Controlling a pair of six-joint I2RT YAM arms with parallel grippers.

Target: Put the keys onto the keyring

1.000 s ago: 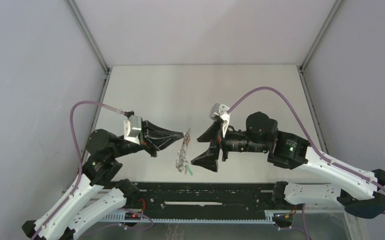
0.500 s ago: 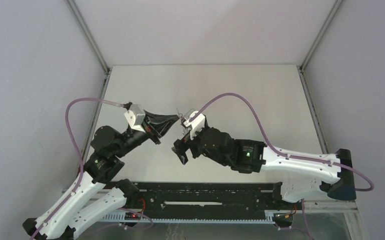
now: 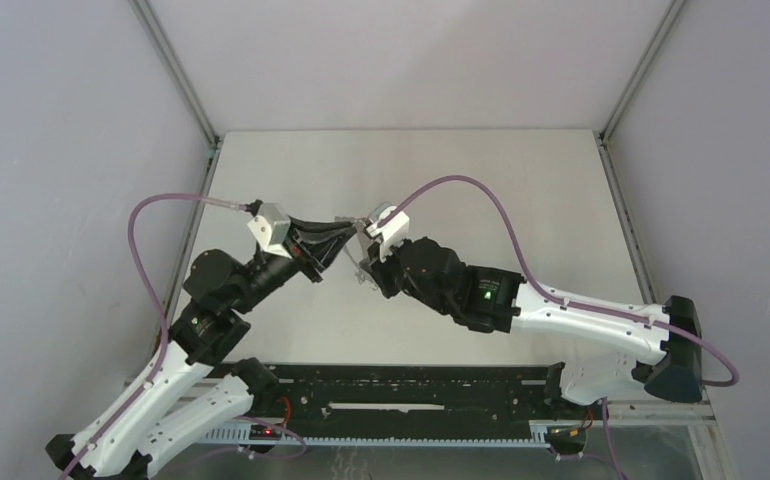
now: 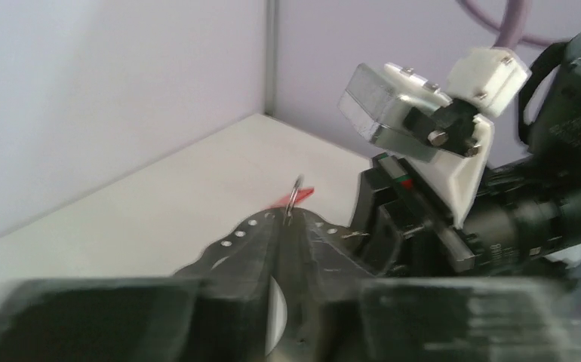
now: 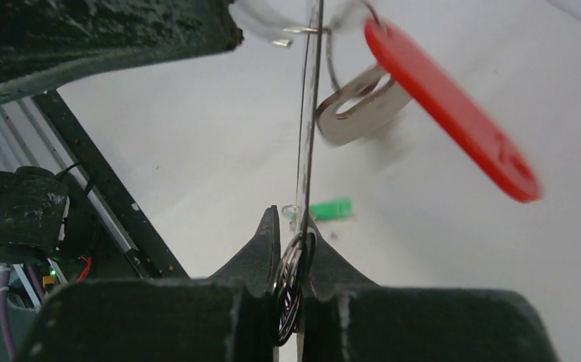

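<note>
Left fingers point(image 4: 253, 237): clenched on one end of the keyring point(image 5: 308, 136).
Right fingers point(image 5: 261, 260): clamped on its other end, the chain drawn taut between.
Red key point(image 5: 453, 113): hung by the left fingers, above the counter point(image 5: 197, 151).
Green key point(image 5: 331, 209): blurred, lower down.

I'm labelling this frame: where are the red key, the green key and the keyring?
red key point(image 5: 453, 121), right wrist view, on its red plastic head.
green key point(image 5: 331, 209), right wrist view, on its green head.
keyring point(image 5: 284, 275), right wrist view, on its metal coil.
</note>
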